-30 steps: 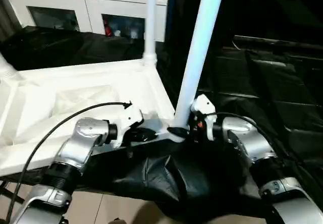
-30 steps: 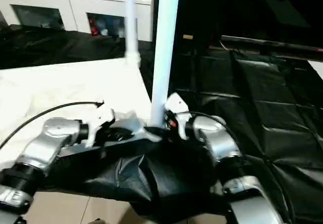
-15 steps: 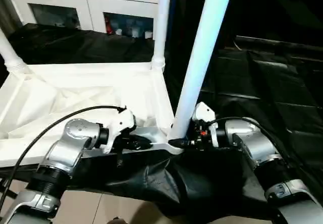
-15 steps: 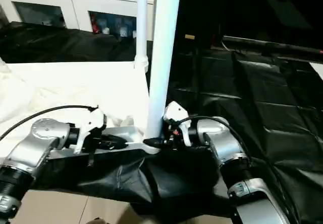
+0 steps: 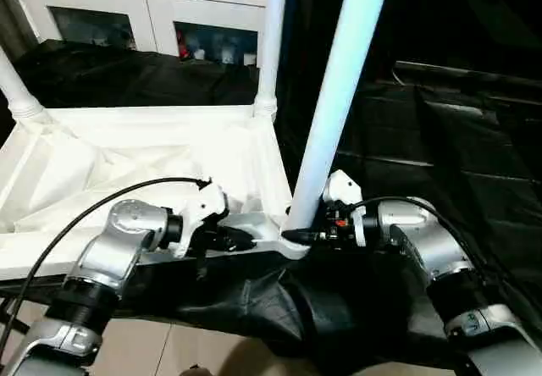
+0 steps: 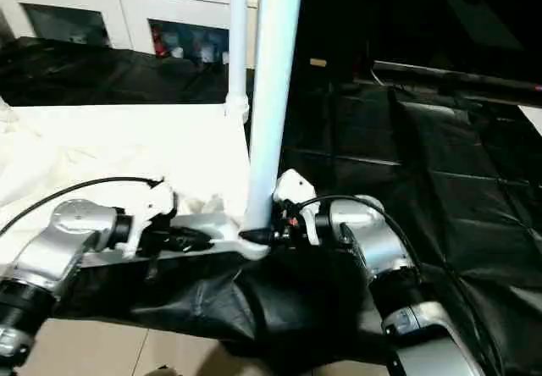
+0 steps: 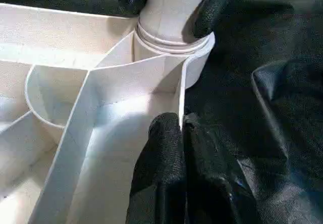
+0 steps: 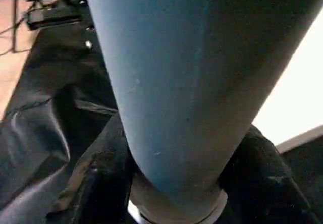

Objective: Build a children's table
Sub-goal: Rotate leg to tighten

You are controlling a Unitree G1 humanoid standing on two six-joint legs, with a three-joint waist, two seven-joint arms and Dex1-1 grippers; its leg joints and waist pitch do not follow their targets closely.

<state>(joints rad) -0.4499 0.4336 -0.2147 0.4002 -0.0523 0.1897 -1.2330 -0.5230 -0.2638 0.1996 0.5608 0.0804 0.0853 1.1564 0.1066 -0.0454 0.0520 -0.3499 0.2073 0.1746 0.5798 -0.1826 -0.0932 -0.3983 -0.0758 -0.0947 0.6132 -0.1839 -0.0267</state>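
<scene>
Leg [image 5: 339, 96] stands between right end effector [image 5: 298, 237] fingers.

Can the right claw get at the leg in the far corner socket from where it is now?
Probably not: the right claw grips the base of the near leg, which stands between it and the far leg.

One upturned white table top [image 5: 127, 152], three white legs [image 5: 339, 96] standing in its corner sockets, one white glass-doored cabinet [image 5: 144, 8], two end effectors [image 5: 227, 239].
</scene>
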